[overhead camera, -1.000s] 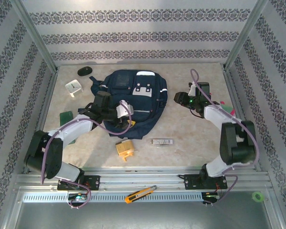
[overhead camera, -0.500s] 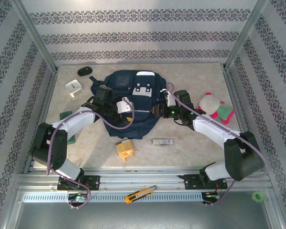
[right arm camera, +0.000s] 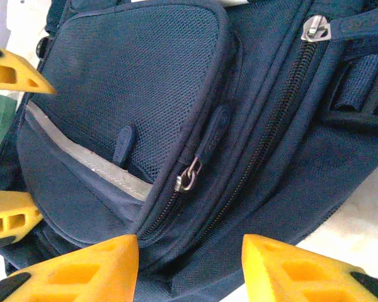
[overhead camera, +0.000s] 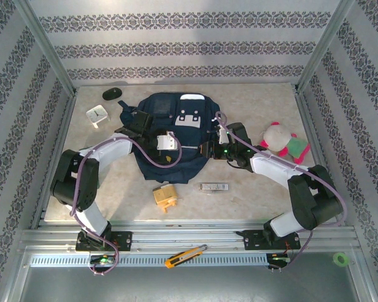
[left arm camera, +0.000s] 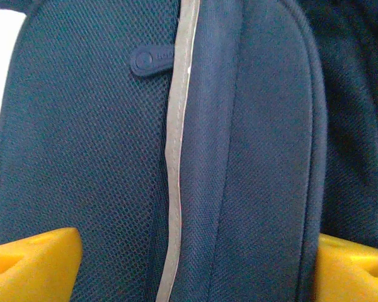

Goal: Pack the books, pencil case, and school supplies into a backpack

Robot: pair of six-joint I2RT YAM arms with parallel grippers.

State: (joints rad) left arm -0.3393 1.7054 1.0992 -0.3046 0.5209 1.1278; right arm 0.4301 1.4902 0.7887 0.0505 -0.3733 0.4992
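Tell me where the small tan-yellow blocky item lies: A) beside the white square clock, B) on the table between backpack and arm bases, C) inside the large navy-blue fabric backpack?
B: the tan-yellow blocky item lies on the bare table, just outside the backpack.

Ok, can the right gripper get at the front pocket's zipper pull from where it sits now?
Probably yes. The right gripper is open, and the zipper pull lies just ahead of its gap, uncovered on the backpack; nothing sits between them.

Navy backpack [overhead camera: 183, 160], black mouse [overhead camera: 111, 94], white clock [overhead camera: 96, 114].
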